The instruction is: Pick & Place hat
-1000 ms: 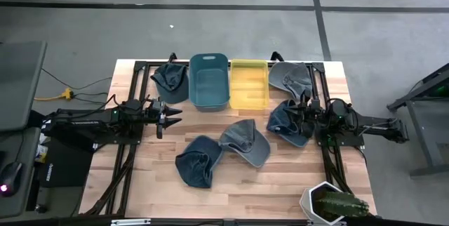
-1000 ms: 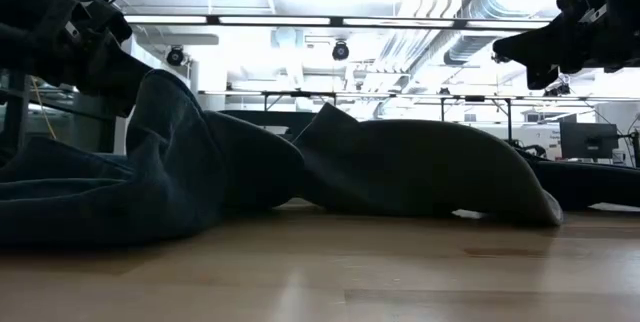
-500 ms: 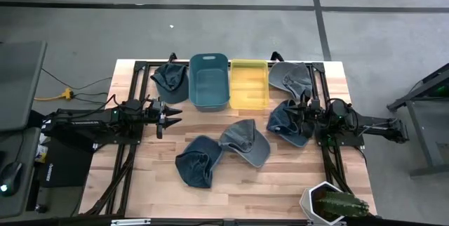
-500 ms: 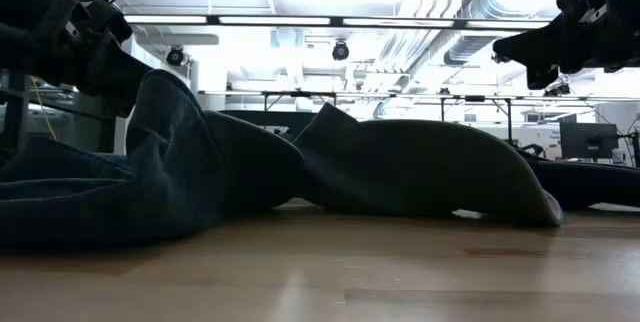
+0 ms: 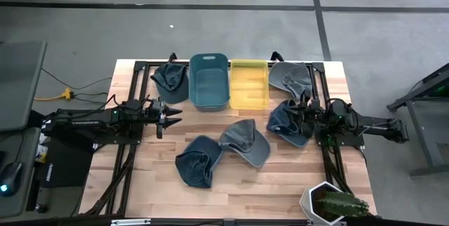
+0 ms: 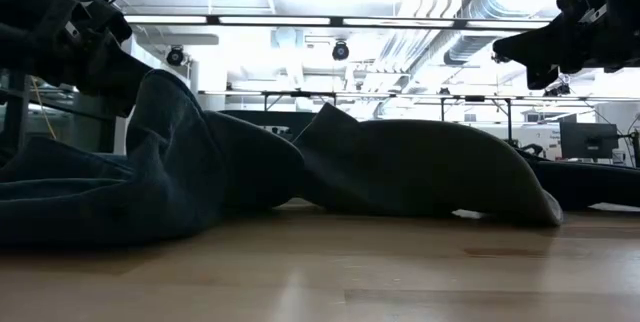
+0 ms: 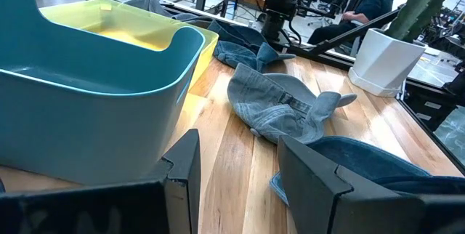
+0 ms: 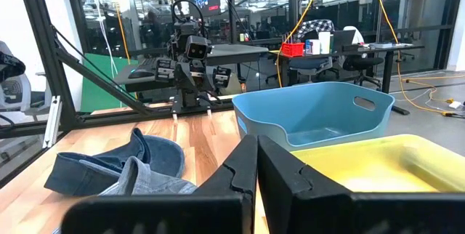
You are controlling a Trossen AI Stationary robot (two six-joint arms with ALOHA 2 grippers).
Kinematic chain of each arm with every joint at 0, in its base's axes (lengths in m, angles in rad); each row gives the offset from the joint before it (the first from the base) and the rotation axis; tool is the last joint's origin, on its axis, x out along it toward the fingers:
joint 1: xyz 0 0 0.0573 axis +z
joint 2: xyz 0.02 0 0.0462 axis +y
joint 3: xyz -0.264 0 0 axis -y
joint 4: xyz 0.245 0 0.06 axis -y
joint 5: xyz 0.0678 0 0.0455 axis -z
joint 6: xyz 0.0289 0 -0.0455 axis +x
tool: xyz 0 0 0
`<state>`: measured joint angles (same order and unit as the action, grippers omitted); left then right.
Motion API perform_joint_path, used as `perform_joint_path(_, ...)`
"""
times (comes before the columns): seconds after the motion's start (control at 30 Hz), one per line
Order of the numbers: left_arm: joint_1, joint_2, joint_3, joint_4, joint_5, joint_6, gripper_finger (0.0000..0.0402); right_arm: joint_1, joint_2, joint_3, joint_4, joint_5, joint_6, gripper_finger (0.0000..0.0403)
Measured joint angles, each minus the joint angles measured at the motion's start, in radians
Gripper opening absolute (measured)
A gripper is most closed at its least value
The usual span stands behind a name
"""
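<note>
Hats: five denim caps lie on the light wooden slatted table (image 5: 238, 184), none in either bin. Dark blue denim cap (image 5: 197, 161) sits at table centre-front, touching the grey-blue denim cap (image 5: 247, 142) just to its right. A third dark denim cap (image 5: 288, 122) lies by the right arm's end; a pale grey denim cap (image 5: 289, 77) is at the far right corner, beside the yellow bin; a dark blue-grey cap (image 5: 170, 78) is at the far left, beside the teal bin.

Teal plastic bin (image 5: 210, 80) and yellow plastic bin (image 5: 250, 83) stand side by side, touching, at the far middle of the table. Both look empty from above.

White faceted planter with a green cactus (image 5: 330, 203) stands at the near right corner.

Left gripper (image 5: 170, 116) is held over the left part of the table, pointing toward the centre, near the teal bin's front corner. Left wrist view: jaws (image 7: 247, 183) spread apart, nothing between them; grey-blue cap and teal bin ahead.

Right gripper (image 5: 300, 114) is over the third dark cap on the right side. Right wrist view: jaws (image 8: 257, 168) closed together, only a thin slit between them, no cloth seen in them.

Low view: the two centre caps (image 6: 230, 177) fill the middle ground; a seated person (image 7: 373, 5) shows in the room beyond, in the left wrist view.
</note>
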<state>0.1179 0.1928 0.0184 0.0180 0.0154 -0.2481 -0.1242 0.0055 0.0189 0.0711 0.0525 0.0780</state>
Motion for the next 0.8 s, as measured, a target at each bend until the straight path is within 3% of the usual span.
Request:
perform_joint_path(0.1, 0.000, 0.000, 0.000, 0.001, -0.009, 0.001, 0.0131, 0.000, 0.000, 0.000, 0.000, 0.000, 0.000, 0.0008)
perform_joint_path(0.27, 0.001, 0.007, 0.000, 0.017, -0.161, -0.018, 0.0131, 0.000, 0.000, 0.000, 0.000, 0.000, 0.000, 0.0008)
perform_joint_path(0.47, 0.000, 0.006, 0.029, -0.020, -0.099, -0.018, 0.0131, 0.000, 0.000, 0.000, 0.000, 0.000, 0.000, 0.0006)
perform_joint_path(0.63, 0.000, 0.005, 0.062, 0.046, -0.138, -0.065, 0.0131, 0.000, 0.000, 0.000, 0.000, 0.000, 0.000, 0.0007)
perform_joint_path(0.73, 0.000, 0.008, 0.110, 0.024, -0.228, -0.078, 0.0131, 0.000, 0.000, 0.000, 0.000, 0.000, 0.000, 0.0007)
perform_joint_path(0.8, 0.000, 0.019, 0.149, 0.003, -0.347, -0.077, 0.0131, 0.000, 0.000, 0.000, 0.000, 0.000, 0.000, 0.0008)
